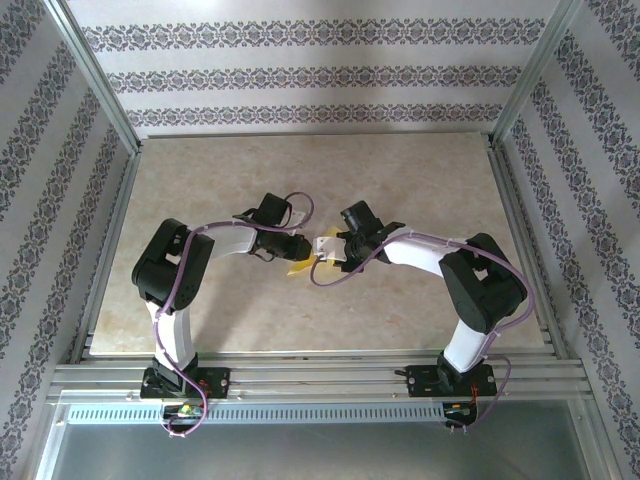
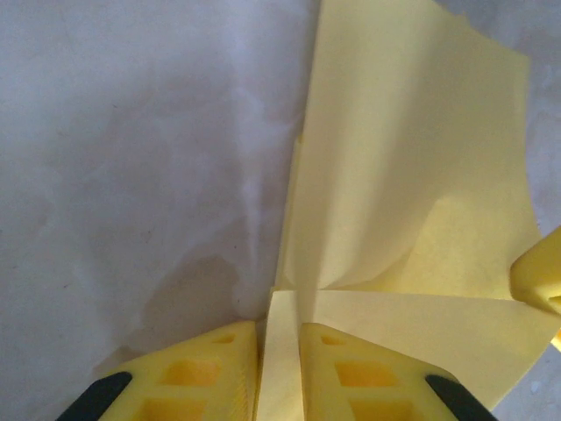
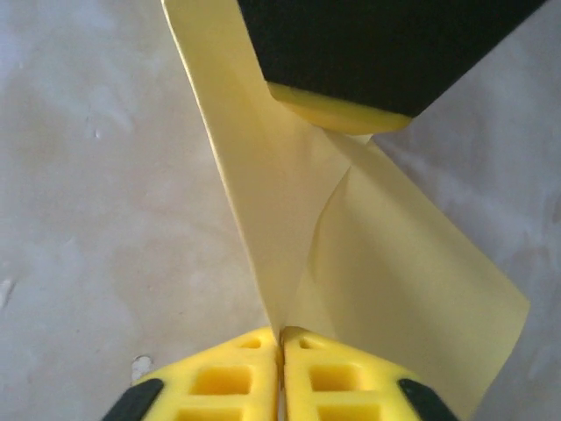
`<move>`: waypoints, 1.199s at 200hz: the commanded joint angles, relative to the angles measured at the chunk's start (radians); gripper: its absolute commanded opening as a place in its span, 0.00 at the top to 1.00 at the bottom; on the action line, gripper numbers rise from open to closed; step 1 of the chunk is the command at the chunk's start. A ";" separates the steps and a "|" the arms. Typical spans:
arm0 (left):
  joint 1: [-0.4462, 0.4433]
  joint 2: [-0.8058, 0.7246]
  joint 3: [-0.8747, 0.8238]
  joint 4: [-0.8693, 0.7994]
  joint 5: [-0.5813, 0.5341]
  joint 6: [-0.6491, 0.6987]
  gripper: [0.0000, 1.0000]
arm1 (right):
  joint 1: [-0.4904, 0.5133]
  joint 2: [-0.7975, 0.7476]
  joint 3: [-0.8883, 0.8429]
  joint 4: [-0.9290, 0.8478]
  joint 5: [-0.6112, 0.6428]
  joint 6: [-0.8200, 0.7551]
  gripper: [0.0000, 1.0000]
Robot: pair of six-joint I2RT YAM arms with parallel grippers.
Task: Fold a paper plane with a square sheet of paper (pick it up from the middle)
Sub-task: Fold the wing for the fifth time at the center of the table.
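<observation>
Only the right tool (image 3: 280,340) is pinching the creased yellow sheet of paper (image 2: 412,175) at mid-worktop (image 1: 200,200).

table (image 1: 400,190): beige, marbled | walls (image 1: 300,75): patterned stripes (floral) | frame (image 1: 320,375): aluminium rails

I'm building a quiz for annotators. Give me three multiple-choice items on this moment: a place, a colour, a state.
1. Where is the paper? A. At the far edge. B. Middle of the table, between the arms. C. Beside the left base.
2. Its colour? A. Yellow. B. Blue. C. Red.
3. The right gripper is? A. Open. B. Shut on the paper. C. Shut on nothing.
Answers: B, both arms meet over it there; A, yellow in both wrist views; B, its fingers pinch the paper.
</observation>
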 commanded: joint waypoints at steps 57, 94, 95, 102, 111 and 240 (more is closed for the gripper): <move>0.143 -0.351 -0.282 0.218 0.012 -0.077 0.55 | -0.007 0.016 0.159 -0.274 -0.108 0.016 0.97; 0.130 -0.485 -0.437 0.395 0.081 0.061 0.41 | -0.003 0.026 0.198 -0.345 -0.102 -0.008 0.97; 0.130 -0.487 -0.438 0.396 0.084 0.068 0.41 | -0.003 0.026 0.199 -0.346 -0.101 -0.009 0.97; 0.120 -0.494 -0.445 0.396 0.105 0.116 0.39 | -0.002 0.026 0.199 -0.348 -0.093 -0.015 0.97; 0.109 -0.495 -0.452 0.397 0.126 0.159 0.38 | 0.001 0.023 0.195 -0.346 -0.082 -0.025 0.96; 0.014 -0.213 -0.258 0.262 0.282 0.408 0.40 | 0.024 0.045 0.195 -0.329 -0.053 -0.056 0.94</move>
